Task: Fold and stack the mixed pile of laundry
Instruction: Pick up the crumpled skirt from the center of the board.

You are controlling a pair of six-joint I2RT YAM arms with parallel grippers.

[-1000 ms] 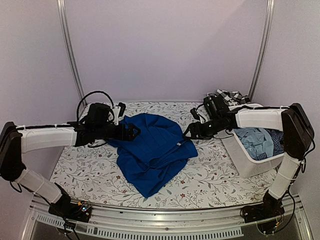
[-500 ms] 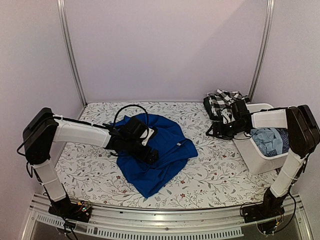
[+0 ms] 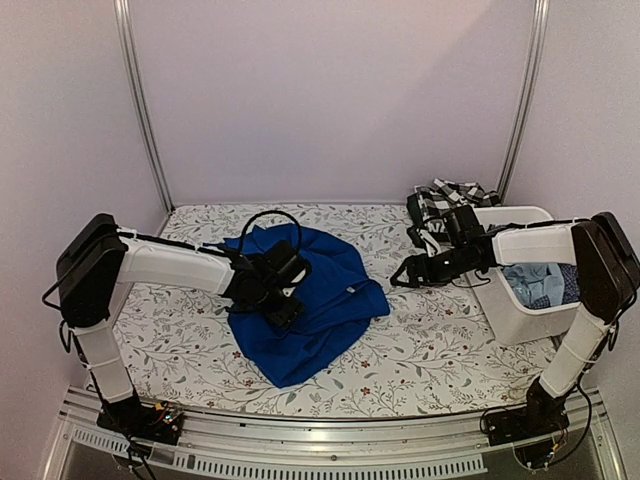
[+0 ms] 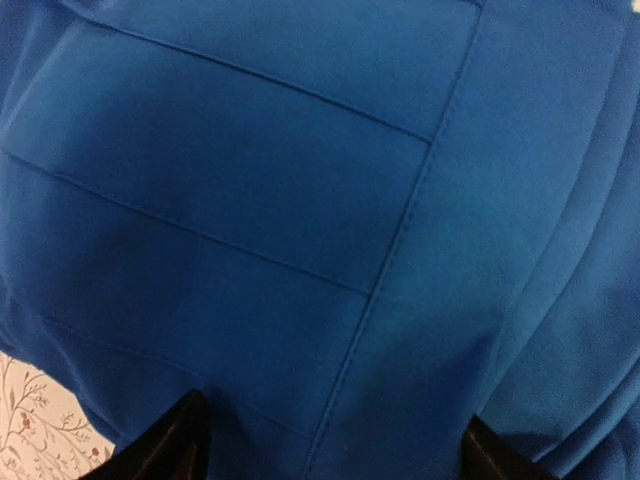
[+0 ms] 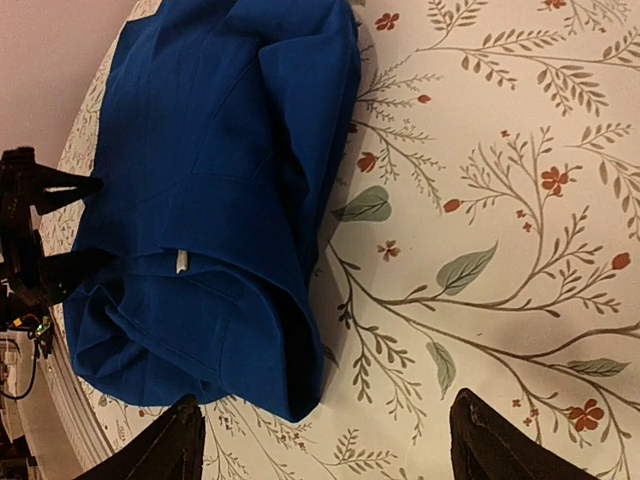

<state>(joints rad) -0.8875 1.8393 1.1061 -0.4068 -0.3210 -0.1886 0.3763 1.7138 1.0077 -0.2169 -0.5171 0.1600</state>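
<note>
A royal blue garment (image 3: 320, 295) lies crumpled in the middle of the table. My left gripper (image 3: 283, 312) is down on its near-left part. In the left wrist view the blue cloth (image 4: 300, 200) fills the frame, and that gripper (image 4: 335, 450) has its black fingertips (image 4: 185, 440) wide apart on the fabric, open. My right gripper (image 3: 400, 278) hovers open just right of the garment's right edge (image 5: 300, 380), nothing between its fingers (image 5: 485, 440). A pale blue garment (image 3: 535, 280) sits in the white tub. A black-and-white plaid one (image 3: 450, 195) lies at the back right.
The white plastic tub (image 3: 510, 322) stands at the right edge of the table, under my right forearm. The leaf-and-flower table cover (image 3: 430, 340) shows bare in front and to the right of the blue garment. Metal frame posts (image 3: 140, 110) rise at the back corners.
My left arm swung from the garment's far-left side onto the cloth and its jaws narrowed a little. My right gripper pulled back to the tub, then moved left toward the garment's right edge.
</note>
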